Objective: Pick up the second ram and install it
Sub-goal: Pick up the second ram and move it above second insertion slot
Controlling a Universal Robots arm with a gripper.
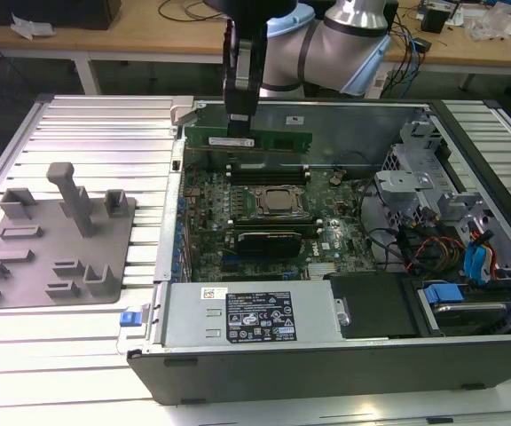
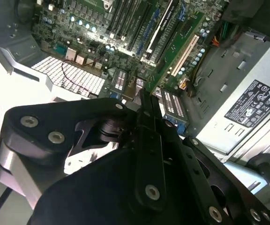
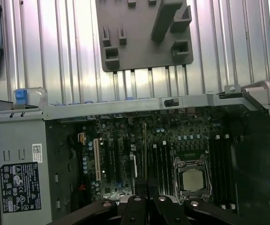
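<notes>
In the exterior view the second ram (image 1: 278, 139), a long thin green stick with a white label, hangs level above the rear of the open computer case. My gripper (image 1: 240, 120) is shut on it near the middle. Below it lies the motherboard (image 1: 264, 217) with the CPU socket (image 1: 278, 202) and dark memory slots (image 1: 269, 173) beside it. In the first wrist view the ram (image 3: 144, 150) shows edge-on as a thin strip running out from the gripper (image 3: 146, 186) over the board. The second wrist view has the gripper (image 2: 146, 110) closed above the motherboard (image 2: 125, 28).
A grey holder tray (image 1: 56, 248) with posts lies on the ribbed table at the exterior view's left. The power supply (image 1: 247, 315) fills the case's near side. A drive cage (image 1: 415, 191) and cables (image 1: 433, 253) crowd the right. The case's rear wall (image 1: 353, 124) stands just behind the ram.
</notes>
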